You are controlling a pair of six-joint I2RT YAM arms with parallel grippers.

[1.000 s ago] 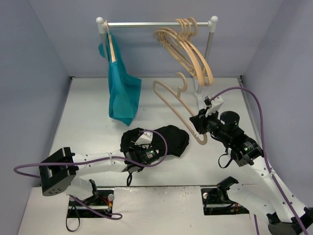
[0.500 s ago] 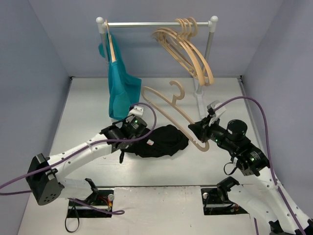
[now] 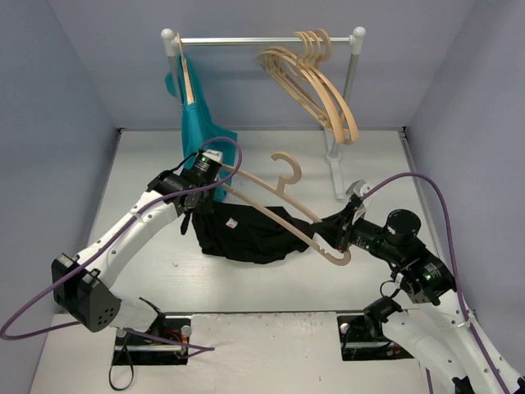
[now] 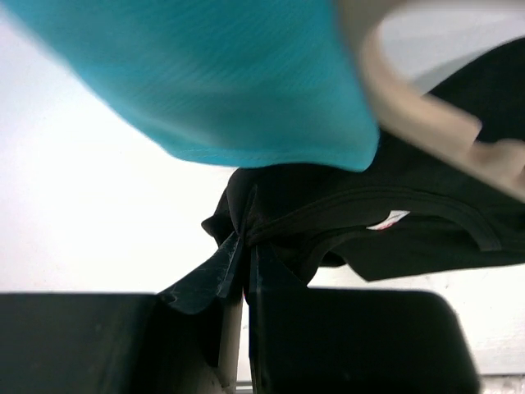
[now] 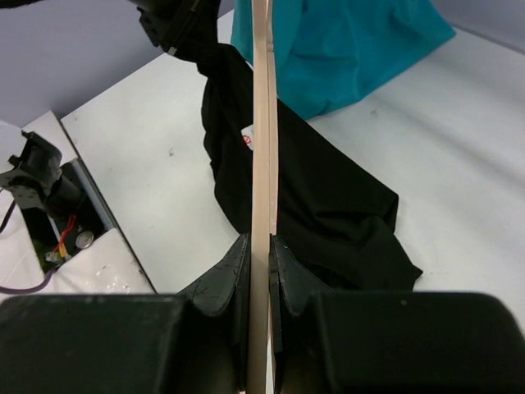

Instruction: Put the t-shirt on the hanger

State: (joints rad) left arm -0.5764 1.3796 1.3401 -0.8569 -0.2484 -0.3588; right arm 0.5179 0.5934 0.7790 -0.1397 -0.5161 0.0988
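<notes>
The black t-shirt (image 3: 246, 231) hangs from my left gripper (image 3: 199, 199), which is shut on its cloth near the neck and holds it up off the table; the white label (image 4: 387, 220) shows inside the neck. My right gripper (image 3: 333, 232) is shut on the right arm of the pale wooden hanger (image 3: 275, 205) and holds it above the shirt. The hanger's left tip reaches toward my left gripper. In the right wrist view the hanger (image 5: 262, 123) runs edge-on between the jaws, over the t-shirt (image 5: 320, 197).
A teal garment (image 3: 201, 135) hangs on a hanger at the left of the rail (image 3: 262, 38). Several more wooden hangers (image 3: 316, 82) hang at the rail's right end. The rack's post (image 3: 338, 172) stands behind my right gripper. Grey walls close in both sides.
My left gripper has risen and moved back toward the teal garment, stretching the t-shirt out from a bunched heap. My right gripper has swung the hanger leftward and toward the front over the shirt.
</notes>
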